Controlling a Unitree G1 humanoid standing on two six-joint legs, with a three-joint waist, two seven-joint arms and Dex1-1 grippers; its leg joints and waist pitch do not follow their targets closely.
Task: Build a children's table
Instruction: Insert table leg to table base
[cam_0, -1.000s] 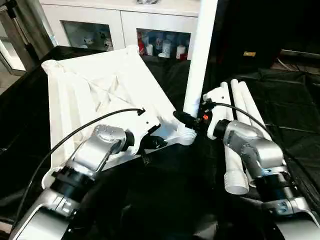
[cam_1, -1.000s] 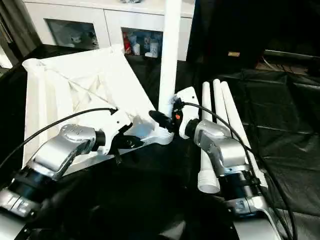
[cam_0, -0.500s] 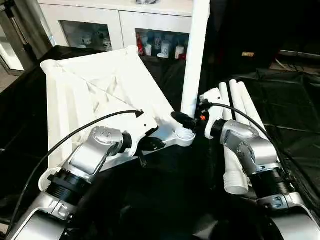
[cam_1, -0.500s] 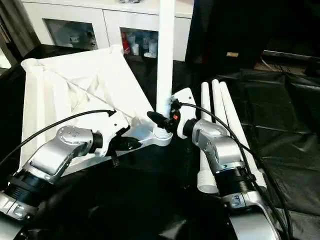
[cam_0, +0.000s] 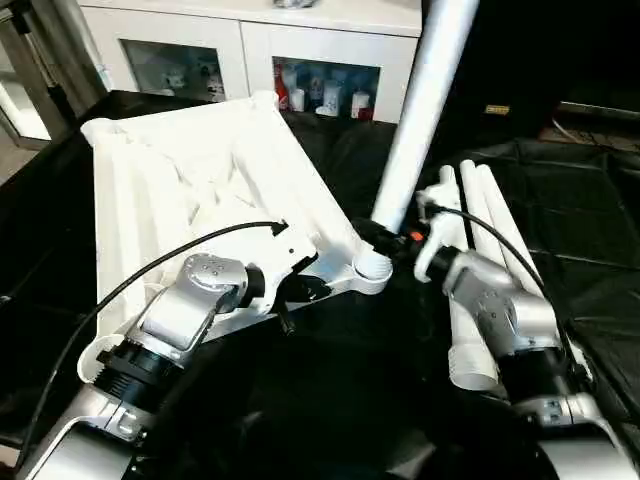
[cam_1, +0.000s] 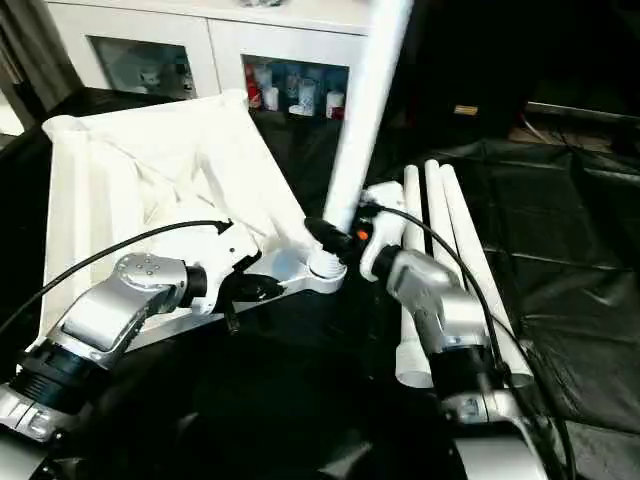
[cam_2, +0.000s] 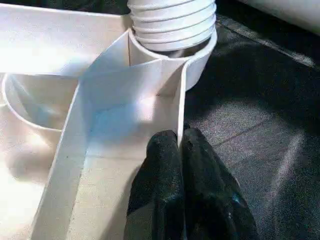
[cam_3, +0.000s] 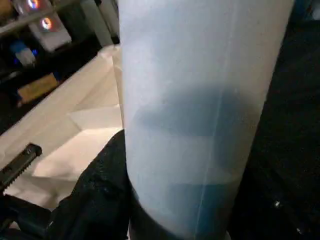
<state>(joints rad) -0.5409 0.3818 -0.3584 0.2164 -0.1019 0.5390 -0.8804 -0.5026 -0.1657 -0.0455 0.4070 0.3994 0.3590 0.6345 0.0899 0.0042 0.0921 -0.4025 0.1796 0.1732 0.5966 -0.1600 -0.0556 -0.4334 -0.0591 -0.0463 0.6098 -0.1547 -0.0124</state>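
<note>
The white tabletop (cam_0: 190, 170) lies ribbed side up on the black cloth. My left gripper (cam_2: 180, 137) is shut on a thin rim wall (cam_2: 179, 100) just beside the near corner socket (cam_0: 370, 268). A white leg (cam_0: 420, 110) has its threaded end (cam_2: 172, 22) in that socket and leans with its top to the right. My right gripper (cam_0: 385, 235) is shut on the leg low down, a black finger (cam_3: 100, 190) pressed against its side. Three more legs (cam_0: 490, 220) lie side by side to the right, under my right forearm.
The black-draped work table (cam_0: 330, 400) spreads in front of and to the right of the tabletop. A white cabinet (cam_0: 250, 50) with glass doors and small items inside stands behind. My left arm's cable (cam_0: 150, 270) arcs over the tabletop.
The leg stood upright in the socket and now tilts, its top swung to the right. My right gripper moved slightly right with it. My left gripper holds the same spot.
</note>
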